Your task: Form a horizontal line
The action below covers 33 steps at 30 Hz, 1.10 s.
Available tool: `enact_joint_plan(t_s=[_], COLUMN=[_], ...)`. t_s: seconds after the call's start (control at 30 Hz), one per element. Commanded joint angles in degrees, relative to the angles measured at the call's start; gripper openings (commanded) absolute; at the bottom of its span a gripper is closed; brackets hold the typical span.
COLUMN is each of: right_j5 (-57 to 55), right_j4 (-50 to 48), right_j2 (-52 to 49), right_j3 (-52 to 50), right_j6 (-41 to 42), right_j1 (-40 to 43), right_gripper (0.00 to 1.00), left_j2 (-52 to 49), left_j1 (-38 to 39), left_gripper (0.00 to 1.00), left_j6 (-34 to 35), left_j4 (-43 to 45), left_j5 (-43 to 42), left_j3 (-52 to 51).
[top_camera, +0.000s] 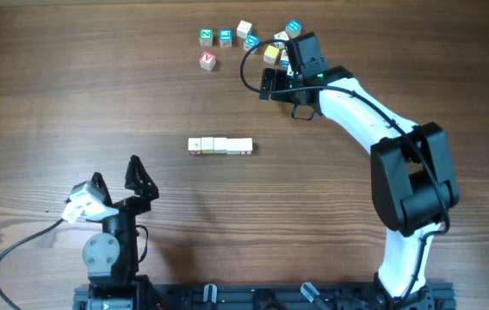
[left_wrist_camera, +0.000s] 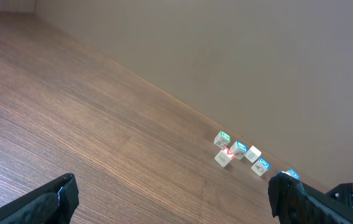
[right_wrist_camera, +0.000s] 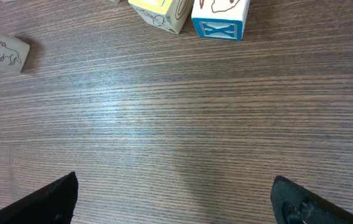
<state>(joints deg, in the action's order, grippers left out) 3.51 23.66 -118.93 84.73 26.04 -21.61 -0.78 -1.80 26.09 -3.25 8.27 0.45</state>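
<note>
Black left gripper [top_camera: 115,170], lower left of overhead frame: fingers spread wide, empty, well apart from row.

Horizontal line [top_camera: 220,145], centre of frame: cream-white wooden letter cubes, edge to edge, straight.

Handling, judged: light, rigid, smooth-faced, not fragile, easily nudged askew. Best hold from above, pinching the two free side faces, not the faces shared with neighbours.

Loose coloured cubes [top_camera: 225,37], upper centre.

Right gripper [right_wrist_camera: 176,202], upper right of centre: fingers wide, nothing between. Yellow-faced cube [right_wrist_camera: 161,12] and blue-faced cube [right_wrist_camera: 220,15] just ahead.
</note>
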Motion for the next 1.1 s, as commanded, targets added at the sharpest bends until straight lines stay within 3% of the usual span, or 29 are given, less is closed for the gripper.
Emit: enact_joint_plan(t_s=[0.0, 0.07, 0.17, 0.3, 0.4, 1.07], right_j5=[-0.74, -0.74, -0.74, -0.74, -0.74, -0.74], right_j4=[-0.11, -0.11, -0.11, -0.11, -0.11, -0.11], right_j2=[-1.11, -1.09, -1.09, -1.09, -1.11, -1.09], right_j3=[-0.11, -0.11, -0.11, -0.11, -0.11, -0.11], right_j6=[-0.02, -0.02, 0.0, -0.02, 0.0, 0.0], right_j1=[-0.17, -0.17, -0.17, -0.17, -0.17, -0.17], right_gripper=[1.0, 1.0, 0.99, 1.0, 1.0, 1.0], left_j2=[0.61, 0.61, 0.5, 0.5, 0.26, -0.37], left_j1=[-0.35, -0.35, -0.35, -0.35, -0.35, -0.35], left_gripper=[1.0, 1.0, 1.0, 1.0, 1.0, 1.0], left_j6=[0.07, -1.49, -10.38, -10.97, -15.43, -15.41], left_j4=[-0.17, -0.2, -0.17, -0.17, -0.2, -0.17], left_j5=[-0.09, -0.07, -0.07, 0.17, 0.13, 0.13], left_j3=[-0.13, -0.13, -0.13, -0.13, -0.13, -0.13])
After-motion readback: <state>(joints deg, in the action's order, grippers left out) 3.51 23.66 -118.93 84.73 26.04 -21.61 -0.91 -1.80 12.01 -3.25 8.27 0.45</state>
